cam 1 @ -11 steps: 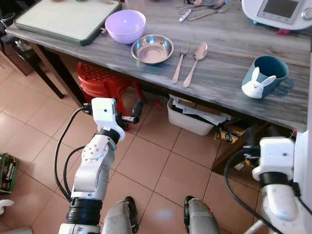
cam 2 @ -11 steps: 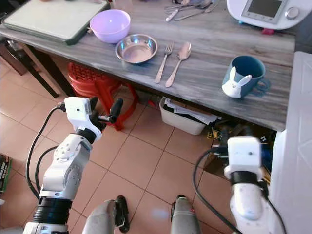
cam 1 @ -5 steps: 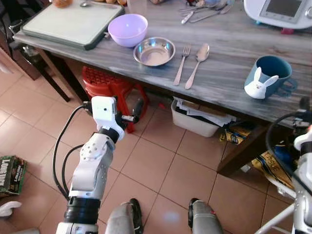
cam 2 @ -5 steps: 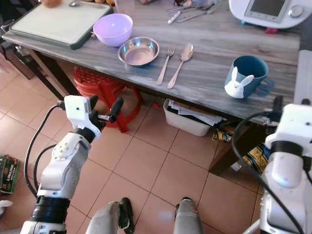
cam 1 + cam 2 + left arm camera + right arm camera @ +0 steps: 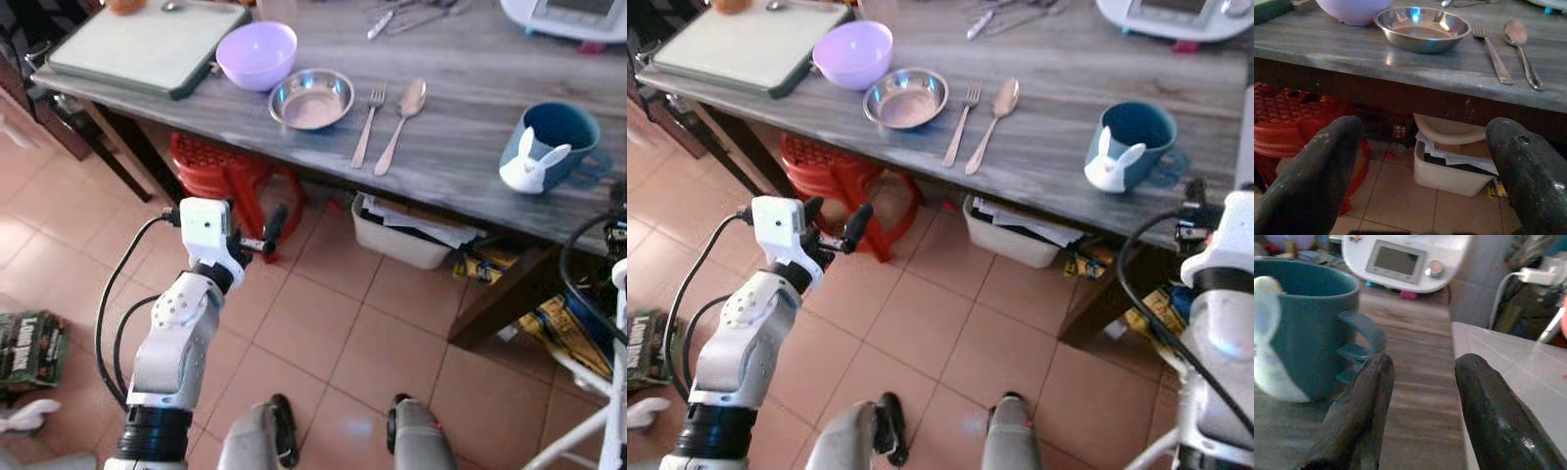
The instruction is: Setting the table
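**Blue mug being approached by the right gripper**

The teal-blue ceramic mug with a white rabbit figure on its front [image 5: 549, 147] is standing upright near the front edge of the grey wood-grain table [image 5: 470, 108], well apart from the other tableware. Over the last second the right arm is being moved mostly level from in front of the table's edge, so that the right gripper [image 5: 1420, 401] is now being held at table height just beside the mug's handle, its two black fingers spread apart and nothing between them. No contact with the mug is seen; how close the fingertips are is hard to judge from the blurred wrist view. This is being read as the start of a reach for the mug.

The left gripper [image 5: 1420, 171] is being kept at about table height in front of the table's edge, fingers wide apart and empty, facing the round stainless-steel bowl [image 5: 312, 98], the steel fork [image 5: 365, 122] and the steel spoon [image 5: 400, 124], which are lying untouched.
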Tool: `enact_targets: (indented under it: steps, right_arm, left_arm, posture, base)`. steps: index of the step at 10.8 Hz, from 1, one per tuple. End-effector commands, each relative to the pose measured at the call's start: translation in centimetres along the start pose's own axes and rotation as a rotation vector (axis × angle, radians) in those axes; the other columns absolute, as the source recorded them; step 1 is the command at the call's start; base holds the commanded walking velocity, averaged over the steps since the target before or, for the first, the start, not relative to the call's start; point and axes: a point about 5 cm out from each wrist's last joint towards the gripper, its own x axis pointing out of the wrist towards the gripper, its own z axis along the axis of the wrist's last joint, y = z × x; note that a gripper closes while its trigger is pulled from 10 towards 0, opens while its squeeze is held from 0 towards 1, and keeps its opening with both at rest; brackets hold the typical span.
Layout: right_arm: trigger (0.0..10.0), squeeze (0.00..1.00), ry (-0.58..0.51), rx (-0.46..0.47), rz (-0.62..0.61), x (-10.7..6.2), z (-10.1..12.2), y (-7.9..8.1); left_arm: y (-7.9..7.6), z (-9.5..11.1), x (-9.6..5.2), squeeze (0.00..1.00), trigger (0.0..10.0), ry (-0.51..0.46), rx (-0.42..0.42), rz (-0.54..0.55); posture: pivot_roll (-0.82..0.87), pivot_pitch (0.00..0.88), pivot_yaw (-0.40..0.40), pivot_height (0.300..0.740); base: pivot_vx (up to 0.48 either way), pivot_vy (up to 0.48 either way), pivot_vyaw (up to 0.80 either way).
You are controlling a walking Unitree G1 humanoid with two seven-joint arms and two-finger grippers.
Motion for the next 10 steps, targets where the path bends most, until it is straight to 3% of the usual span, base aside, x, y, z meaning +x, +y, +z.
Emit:
enact_targets:
  steps: [1,4,5,6,10]
  right_arm:
    - [10.0,1.00,0.001,-0.002,0.021,0.0,0.0,-0.3]
    - [10.0,1.00,0.002,-0.032,0.128,0.8,0.0,-0.4]
    - [10.0,0.64,0.006,-0.024,0.186,1.2,0.0,0.0]
    - [10.0,0.00,-0.001,-0.027,0.256,1.4,0.2,0.5]
    - [10.0,0.00,-0.016,-0.057,0.424,2.0,0.7,1.3]
  left_arm:
    - [0.5,0.0,-0.5,0.00,10.0,0.014,0.016,0.005]
    - [0.7,0.1,-0.9,0.00,10.0,0.034,0.031,0.003]
    - [0.8,0.2,-1.0,0.00,10.0,0.039,0.035,0.004]
    - [0.8,0.2,-1.1,0.00,10.0,0.043,0.038,0.004]
    - [0.9,0.3,-1.4,0.00,10.0,0.055,0.044,0.005]
  posture:
    - [-0.09,0.290,0.183,0.740]
    - [-0.07,0.309,0.196,0.740]
    - [-0.06,0.311,0.200,0.740]
    - [-0.06,0.313,0.203,0.740]
    - [-0.05,0.323,0.205,0.740]
  base:
    - [0.000,0.000,0.00]
    - [0.000,0.000,0.00]
    - [0.000,0.000,0.00]
    - [0.000,0.000,0.00]
    - [0.000,0.000,0.00]
